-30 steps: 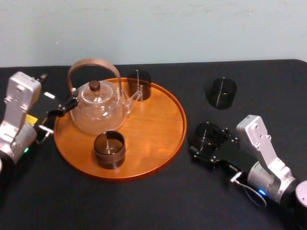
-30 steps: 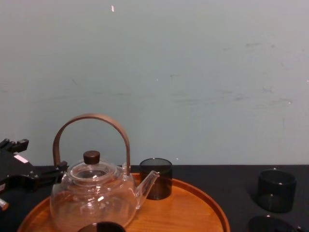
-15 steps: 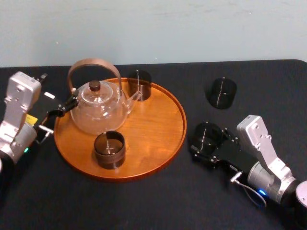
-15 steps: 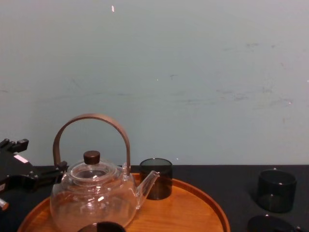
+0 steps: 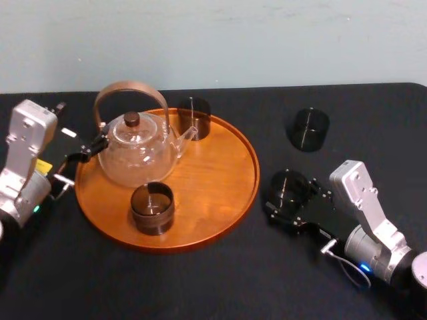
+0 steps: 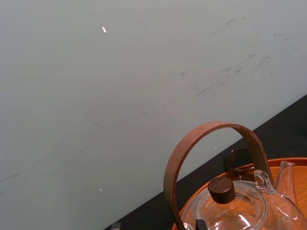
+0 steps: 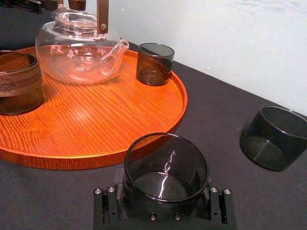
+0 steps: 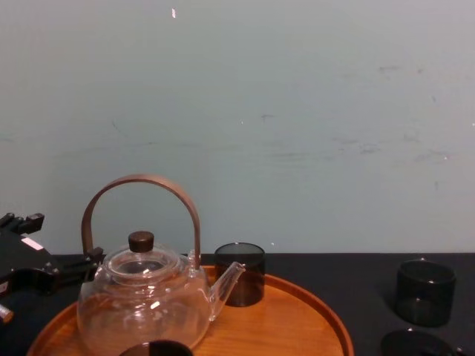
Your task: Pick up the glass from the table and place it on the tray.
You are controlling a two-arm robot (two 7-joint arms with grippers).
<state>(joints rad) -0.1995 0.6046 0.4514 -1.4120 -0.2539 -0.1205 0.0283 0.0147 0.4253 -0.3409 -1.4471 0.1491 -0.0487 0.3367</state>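
The left gripper (image 5: 85, 152) sits at the left rim of the tray (image 5: 220, 167), beside the glass teapot (image 5: 137, 150); whether it grips anything, I cannot tell. Right of the tray, just off its rim, the glass (image 7: 165, 167) stands on the table (image 5: 200, 280), clasped by the right gripper (image 5: 291, 197).

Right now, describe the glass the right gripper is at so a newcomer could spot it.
Start at the round wooden tray on the black table; just off its rim on the robot's right stands a dark smoked glass. The right gripper is at it, unlike the glass farther back or the two on the tray; the left gripper sits by the teapot.
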